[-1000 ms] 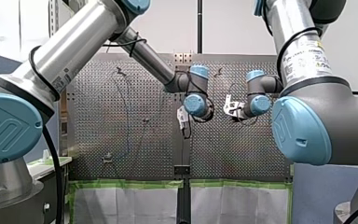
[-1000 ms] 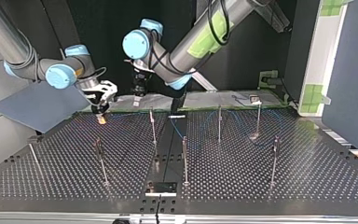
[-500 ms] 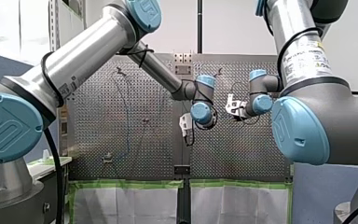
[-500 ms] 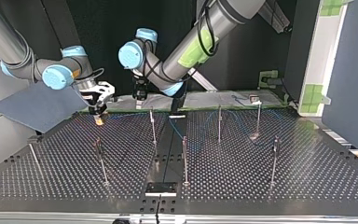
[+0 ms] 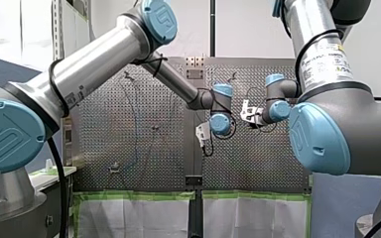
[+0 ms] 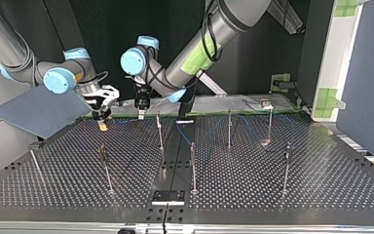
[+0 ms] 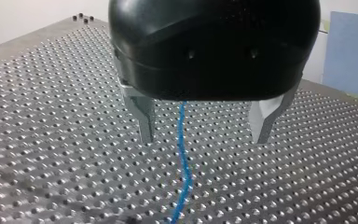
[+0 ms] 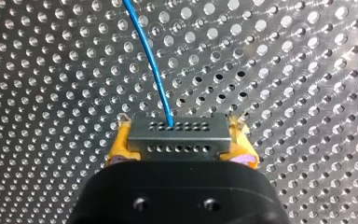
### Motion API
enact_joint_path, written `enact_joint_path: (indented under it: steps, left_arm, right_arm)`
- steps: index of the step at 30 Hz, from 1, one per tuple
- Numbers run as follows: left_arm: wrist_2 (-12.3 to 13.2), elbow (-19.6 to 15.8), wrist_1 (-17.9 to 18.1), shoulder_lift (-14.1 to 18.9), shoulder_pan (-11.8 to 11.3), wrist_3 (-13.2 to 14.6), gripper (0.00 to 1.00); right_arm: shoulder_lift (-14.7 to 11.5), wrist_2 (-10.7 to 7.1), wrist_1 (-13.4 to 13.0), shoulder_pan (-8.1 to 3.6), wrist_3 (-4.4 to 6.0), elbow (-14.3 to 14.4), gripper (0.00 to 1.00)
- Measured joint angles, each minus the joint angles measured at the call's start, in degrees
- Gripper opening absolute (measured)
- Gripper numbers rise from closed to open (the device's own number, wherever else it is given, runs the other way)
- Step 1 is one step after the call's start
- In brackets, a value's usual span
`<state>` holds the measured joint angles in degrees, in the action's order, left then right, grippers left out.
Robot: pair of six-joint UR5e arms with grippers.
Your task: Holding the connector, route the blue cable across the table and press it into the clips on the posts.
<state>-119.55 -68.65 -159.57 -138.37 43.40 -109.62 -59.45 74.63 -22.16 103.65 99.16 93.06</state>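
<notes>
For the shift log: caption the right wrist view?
My right gripper clamps the grey connector between yellow pads; the blue cable arcs ahead over the perforated table.

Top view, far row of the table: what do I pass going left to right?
My right pincer gripping the connector → my left pincer → first post → second post → third post.

This is looking like a robotics lab: my left arm (image 5: 94, 64) and my right arm (image 5: 322, 54) are standing over a perforated metal table (image 6: 321, 185) studded with thin posts (image 6: 193, 165), green tape (image 5: 139, 196) edging its front-view 6 o'clock side.
</notes>
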Motion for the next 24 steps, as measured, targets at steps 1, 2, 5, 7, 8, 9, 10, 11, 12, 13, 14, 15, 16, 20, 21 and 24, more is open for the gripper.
enact_joint_path:
  steps: [1, 2, 5, 7, 8, 9, 10, 11, 12, 13, 14, 15, 16, 20, 21, 24]
  left_arm:
    - [0.06, 0.29, -0.13, -0.37, -0.03, -0.04, 1.00]
    - [0.00, 0.61, -0.18, -0.90, -0.07, -0.10, 1.00]
    - [-0.75, 1.31, 0.43, -1.70, -0.33, -0.14, 1.00]
    - [-1.23, 1.93, 0.87, -1.92, -0.60, -0.15, 1.00]
    - [-1.45, 2.44, 0.94, -1.98, -0.75, -0.15, 1.00]
    - [-1.57, 2.82, 0.89, -2.00, -0.83, -0.15, 1.00]
    - [-1.65, 3.23, 0.78, -2.03, -0.88, -0.15, 1.00]
    - [-1.69, 3.87, 0.59, -2.06, -0.93, -0.13, 1.00]
    - [-1.68, 4.38, 0.43, -2.07, -0.96, -0.11, 1.00]
    - [-1.67, 4.88, 0.28, -2.08, -1.00, -0.11, 1.00]
    - [-1.60, 5.44, 0.05, -2.08, -1.04, -0.11, 1.00]
    - [-1.54, 5.73, -0.20, -2.08, -1.09, -0.12, 1.00]
    - [-1.49, 5.92, -0.50, -2.09, -1.17, -0.14, 1.00]
    - [-0.89, 6.20, -1.22, -2.11, -1.69, -0.24, 1.00]
    - [-0.66, 6.21, -1.29, -2.13, -1.85, -0.31, 1.00]
    - [0.38, 6.36, -1.51, -2.37, -2.34, -0.65, 1.00]
  right_arm:
    - [0.00, 0.00, -0.01, -0.01, 0.00, 0.00, 0.00]
    - [0.00, 0.00, -0.03, -0.03, 0.00, 0.00, 0.00]
    - [0.00, -0.01, -0.03, -0.05, 0.00, 0.00, 0.00]
    - [0.00, -0.04, -0.04, -0.05, 0.00, 0.00, 0.00]
    - [0.01, -0.09, -0.04, -0.05, 0.00, 0.00, 0.00]
    - [0.02, -0.11, -0.04, -0.05, 0.00, 0.00, 0.00]
    - [0.02, -0.13, -0.03, -0.06, 0.00, 0.01, 0.00]
    - [0.02, -0.15, -0.03, -0.06, 0.00, 0.01, 0.00]
    - [0.01, -0.16, -0.03, -0.06, 0.00, 0.00, 0.00]
    - [0.01, -0.16, -0.04, -0.06, 0.00, -0.01, 0.00]
    - [0.01, -0.17, -0.06, -0.06, 0.00, 0.00, 0.00]
    - [0.01, -0.17, -0.06, -0.05, 0.00, -0.01, 0.00]
    - [0.01, -0.18, -0.07, -0.05, 0.00, -0.01, 0.00]
    - [0.04, -0.19, -0.44, -0.05, 0.14, 0.00, 0.00]
    - [0.04, -0.22, -0.58, -0.05, 0.20, 0.00, 0.00]
    - [0.02, -0.36, -0.85, -0.05, 0.32, 0.00, 0.00]
